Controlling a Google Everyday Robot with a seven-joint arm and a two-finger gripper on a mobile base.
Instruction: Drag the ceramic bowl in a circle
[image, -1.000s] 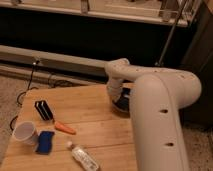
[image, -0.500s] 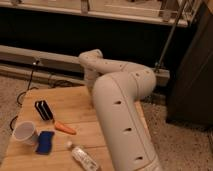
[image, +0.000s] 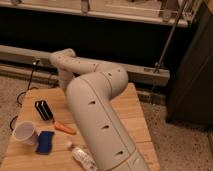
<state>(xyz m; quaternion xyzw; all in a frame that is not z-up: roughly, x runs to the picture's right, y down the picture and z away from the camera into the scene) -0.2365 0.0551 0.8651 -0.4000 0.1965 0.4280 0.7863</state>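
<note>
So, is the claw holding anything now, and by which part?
It cannot be told: the claw is hidden behind the robot arm above the wooden table, and no bowl is visible.

Gripper hidden behind the white arm, near the table's far edge. Ceramic bowl hidden too. Plastic bottle partly covered by the arm.

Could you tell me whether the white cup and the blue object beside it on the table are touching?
Cannot tell: in the camera view the white cup and blue object sit too close to separate. The gripper is hidden behind the arm.
</note>
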